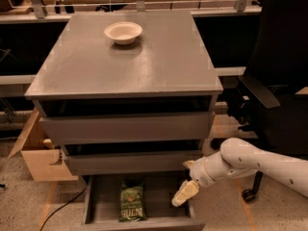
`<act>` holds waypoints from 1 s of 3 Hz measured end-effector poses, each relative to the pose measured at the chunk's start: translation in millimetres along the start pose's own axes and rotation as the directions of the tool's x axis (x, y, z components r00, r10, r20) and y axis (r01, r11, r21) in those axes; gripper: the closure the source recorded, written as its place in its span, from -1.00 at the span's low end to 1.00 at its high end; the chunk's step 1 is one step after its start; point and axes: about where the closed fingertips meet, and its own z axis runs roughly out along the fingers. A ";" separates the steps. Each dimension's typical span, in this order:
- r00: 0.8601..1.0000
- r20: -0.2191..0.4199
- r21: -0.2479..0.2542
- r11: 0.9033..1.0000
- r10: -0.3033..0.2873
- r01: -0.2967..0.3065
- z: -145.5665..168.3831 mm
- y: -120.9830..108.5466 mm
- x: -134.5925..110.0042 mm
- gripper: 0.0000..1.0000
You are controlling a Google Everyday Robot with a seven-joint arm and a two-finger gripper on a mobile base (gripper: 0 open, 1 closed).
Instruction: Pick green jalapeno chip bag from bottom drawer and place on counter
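jaws: can't tell whether spread or pressed together from this angle. camera view: gripper (pixel 185 193) sits lower right of centre, over the right side of the open bottom drawer (pixel 103 198), with the white arm (pixel 260 162) coming in from the right edge. green jalapeno chip bag (pixel 132 202) lies flat in that drawer at bottom centre, left of the gripper and apart from it. counter (pixel 159 66) fills the upper middle, white bowl (pixel 123 32) toward its back. cardboard box (pixel 36 153) at left, black chair (pixel 279 81) at right.

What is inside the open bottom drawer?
The green jalapeno chip bag lies flat in the bottom drawer, and the hand hangs at its right side. Its rear is covered by the drawer above.
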 end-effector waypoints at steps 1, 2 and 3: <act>0.999 0.002 -0.058 0.998 0.034 -0.034 57.0 -8.2 16.0 -1.00; 0.999 0.002 -0.058 0.998 0.034 -0.034 57.1 -8.1 16.0 -1.00; 0.999 0.001 -0.076 0.996 0.052 -0.052 73.7 -9.4 26.9 -1.00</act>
